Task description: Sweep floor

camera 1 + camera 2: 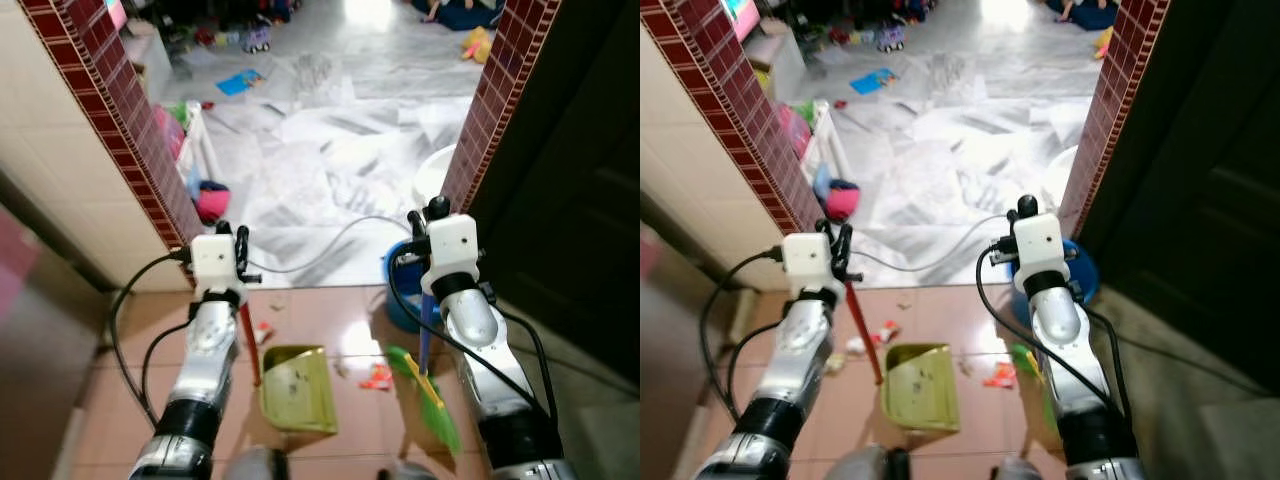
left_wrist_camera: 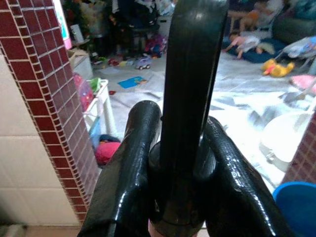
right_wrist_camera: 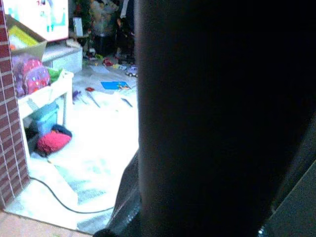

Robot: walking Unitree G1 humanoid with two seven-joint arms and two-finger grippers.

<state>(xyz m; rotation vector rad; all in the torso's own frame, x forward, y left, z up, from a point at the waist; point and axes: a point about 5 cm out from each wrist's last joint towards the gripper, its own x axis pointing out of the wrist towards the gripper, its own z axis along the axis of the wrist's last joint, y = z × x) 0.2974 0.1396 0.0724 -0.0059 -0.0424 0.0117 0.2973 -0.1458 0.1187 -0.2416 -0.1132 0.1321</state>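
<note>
Taking the green dustpan [image 1: 298,388] on the terracotta tiles as the landmark: the left gripper [image 1: 240,250] stands above its left rear corner, fingers pinched on the pan's red handle [image 1: 248,340]. White scraps [image 1: 854,344] lie left of the pan, an orange scrap [image 1: 377,376] just right of it. Further right, the right gripper [image 1: 428,222] holds the blue-handled green broom [image 1: 432,400]; whether its fingers are pressed tight I cannot tell. A hard stroke could scatter litter past the pan or tip it.
</note>
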